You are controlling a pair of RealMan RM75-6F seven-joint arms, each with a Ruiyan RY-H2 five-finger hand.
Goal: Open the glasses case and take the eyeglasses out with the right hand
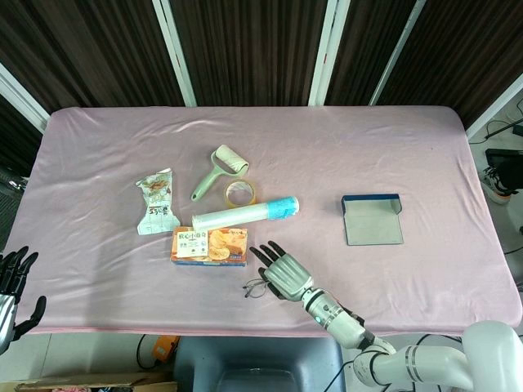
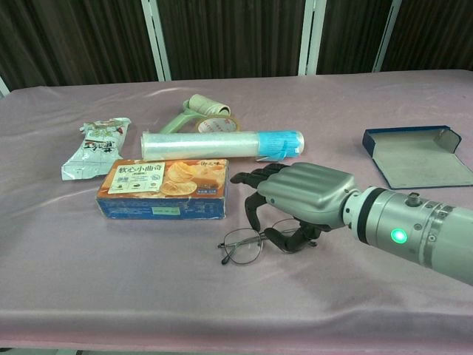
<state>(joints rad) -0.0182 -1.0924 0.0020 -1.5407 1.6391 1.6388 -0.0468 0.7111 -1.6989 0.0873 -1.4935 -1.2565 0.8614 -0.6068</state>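
The right hand (image 2: 299, 194) has a ribbed silver shell, black fingers (image 2: 253, 212) and grey wrist (green light lit).

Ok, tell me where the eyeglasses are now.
The eyeglasses sit under the right hand, low centre in the chest view, just right of the biscuit box.

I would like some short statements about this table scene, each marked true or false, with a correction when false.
1. The blue flat glasses case lies open. True.
2. The thin wire-framed eyeglasses are inside the case. False: they are out of it, at the right hand, near the table's front edge.
3. The orange snack box stands in front of the clear roll with a blue end. True.
4. The left hand rests on the green lint roller. False: it is off the table's left corner.
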